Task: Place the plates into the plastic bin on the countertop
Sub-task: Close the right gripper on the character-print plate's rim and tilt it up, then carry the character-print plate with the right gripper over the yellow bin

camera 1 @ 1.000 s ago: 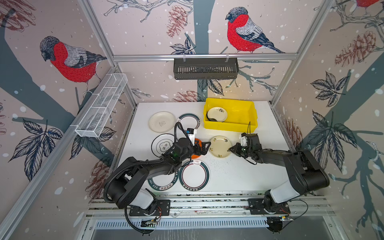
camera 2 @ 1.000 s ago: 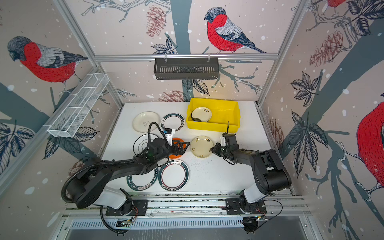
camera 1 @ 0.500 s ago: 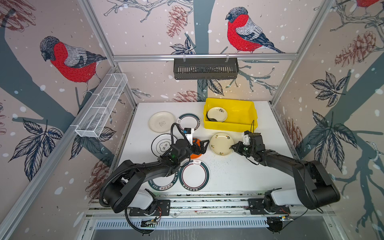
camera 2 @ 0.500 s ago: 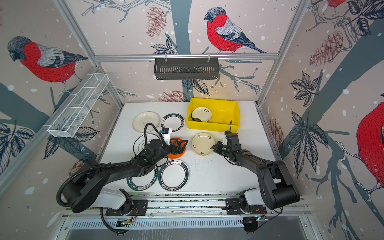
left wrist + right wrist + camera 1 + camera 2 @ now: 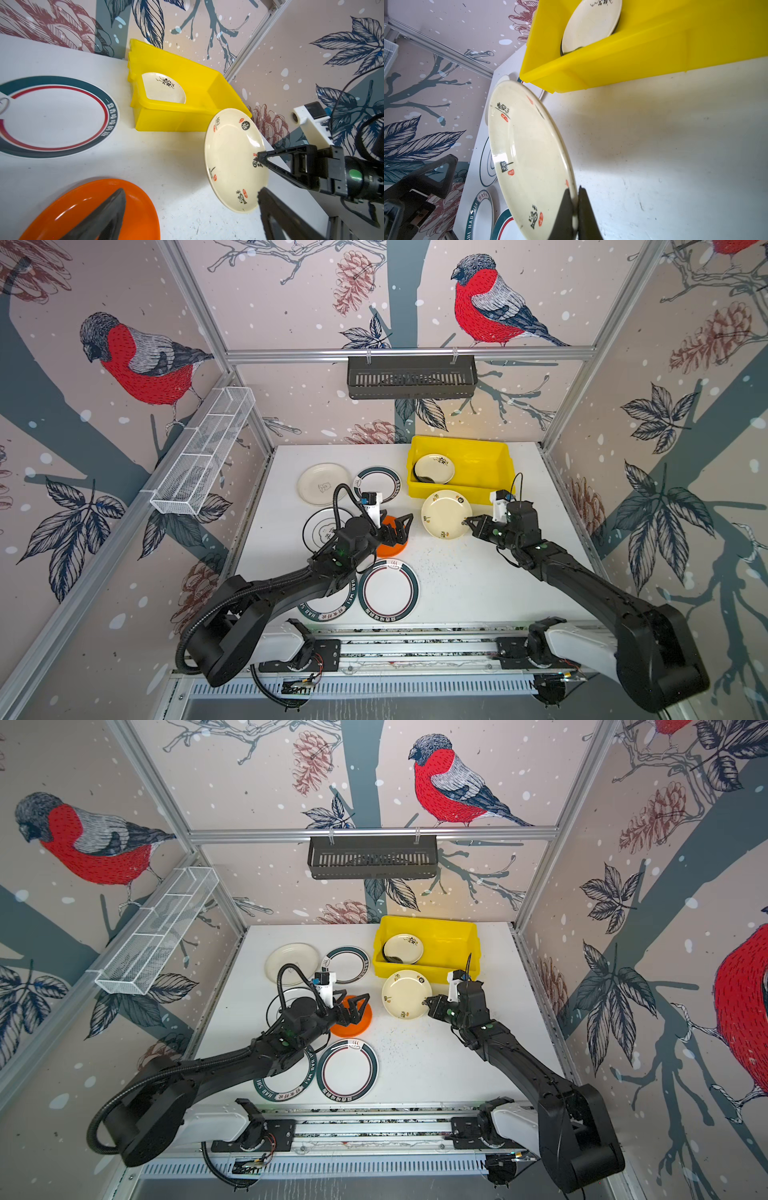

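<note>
Wire mesh basket [image 5: 203,456]: hangs on the left wall; no plate shows in it.
Bench [image 5: 478,572]: six plates lie flat on it, all left of the middle. They are a plain white plate [image 5: 322,485], a ringed plate [image 5: 320,531], three green-rimmed plates [image 5: 388,589] and an orange plate [image 5: 390,549].
Left gripper [image 5: 401,529]: jaws spread wide well above the orange plate, gripping nothing.
Black slotted basket [image 5: 411,377]: hangs on the back rail; its inside cannot be seen.
Plastic bin [image 5: 459,440]: stands at the back right of the bench. A flowered cream plate [image 5: 434,467] leans inside it, with a dark edge beneath that may be a black plate.
Held cream plate [image 5: 444,514]: tilted, lifted off the bench just in front of the bin's near wall, not yet above the rim.
Right gripper [image 5: 467,522]: jaws pinched tight on that plate's rim.
Progress: an early stage, by my reading. One or two plates are binned, one is in transit and six are left to move.
</note>
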{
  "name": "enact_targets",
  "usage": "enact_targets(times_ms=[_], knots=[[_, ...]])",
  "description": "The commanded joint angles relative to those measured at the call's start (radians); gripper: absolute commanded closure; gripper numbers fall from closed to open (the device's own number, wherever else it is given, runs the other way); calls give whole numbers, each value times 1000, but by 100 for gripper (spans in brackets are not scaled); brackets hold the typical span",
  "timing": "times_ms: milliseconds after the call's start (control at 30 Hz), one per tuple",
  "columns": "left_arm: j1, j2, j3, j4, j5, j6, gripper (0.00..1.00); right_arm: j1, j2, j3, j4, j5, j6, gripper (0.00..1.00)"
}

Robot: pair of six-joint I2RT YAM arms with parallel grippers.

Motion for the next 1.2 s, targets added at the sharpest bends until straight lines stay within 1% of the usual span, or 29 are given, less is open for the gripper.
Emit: enact_targets(times_ms=[0, 133, 233, 333, 467, 600, 700, 800, 967, 1167], knots=[[-2, -49, -2, -60, -81, 68, 2, 3, -21, 26, -21, 43, -34, 100], [-3, -100, -5, -113, -113, 107, 2, 0, 0, 105, -39, 52, -75, 100], [-1, -131, -24, -114, -124, 116, 2, -2, 50, 192, -49, 56, -87, 100], [0, -155, -44, -109, -134, 119, 2, -8, 113, 274, -42, 57, -83, 100], [0, -179, -60, -120, -147, 123, 2, -17, 235, 372, -15, 61, -72, 100], [-2, -213, -67, -152, -163, 141, 2, -27, 337, 459, 5, 51, -60, 100], [-1, -243, -76, -170, -184, 155, 2, -32, 401, 515, 10, 78, -68, 100], [-1, -266, -90, -165, -198, 166, 2, -52, 467, 575, 7, 82, -67, 100], [-1, -274, -95, -170, -210, 172, 2, -67, 556, 658, 2, 80, -64, 100], [-1, -269, -94, -179, -228, 171, 2, -76, 672, 756, -11, 108, -81, 100]])
